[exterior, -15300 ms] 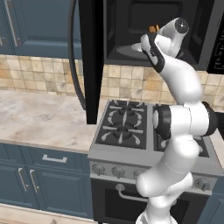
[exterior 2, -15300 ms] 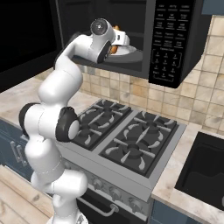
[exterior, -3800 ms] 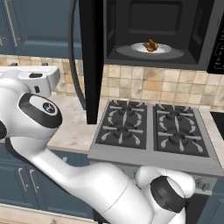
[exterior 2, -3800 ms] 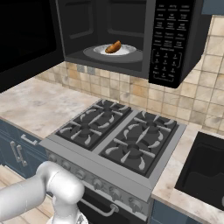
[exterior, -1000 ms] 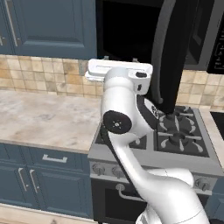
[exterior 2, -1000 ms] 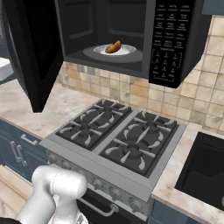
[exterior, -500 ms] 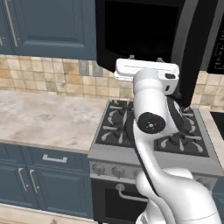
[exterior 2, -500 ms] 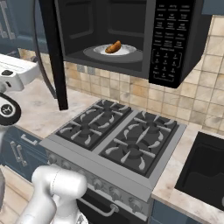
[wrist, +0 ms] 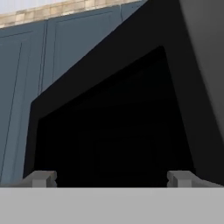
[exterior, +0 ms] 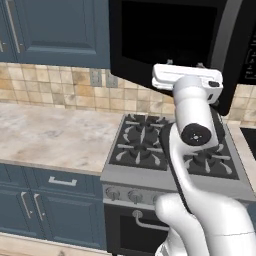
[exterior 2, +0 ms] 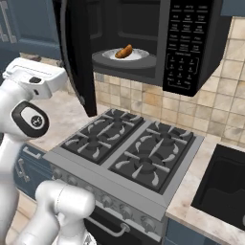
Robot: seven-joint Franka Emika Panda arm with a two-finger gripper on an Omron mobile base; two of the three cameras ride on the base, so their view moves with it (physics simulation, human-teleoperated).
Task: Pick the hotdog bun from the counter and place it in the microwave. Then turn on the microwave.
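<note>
The microwave [exterior 2: 191, 43] hangs above the stove with its dark glass door [exterior 2: 76, 52] standing partly open. Inside, the golden-brown hotdog bun [exterior 2: 125, 50] lies on a white plate [exterior 2: 139, 55]. My gripper [wrist: 111, 179] is open and holds nothing. Its two fingertips [wrist: 41, 178] stand far apart right at the door's outer face [wrist: 113, 131]. In the left base view the white hand [exterior: 187, 80] sits against the door [exterior: 170, 45]. In the right base view the hand [exterior 2: 36, 74] is left of the door's edge. The counter [exterior: 50, 135] is bare.
A black gas stove [exterior 2: 139, 148] lies below the microwave, with its oven handle [exterior: 150, 225] in front. Blue wall cabinets [exterior: 55, 30] hang to the left. A dark sink [exterior 2: 225, 186] is at the right. The keypad [exterior 2: 184, 38] faces forward.
The microwave door has swung further toward shut, and my hand has moved with it, rightward in the left base view. The bun and plate have not moved.
</note>
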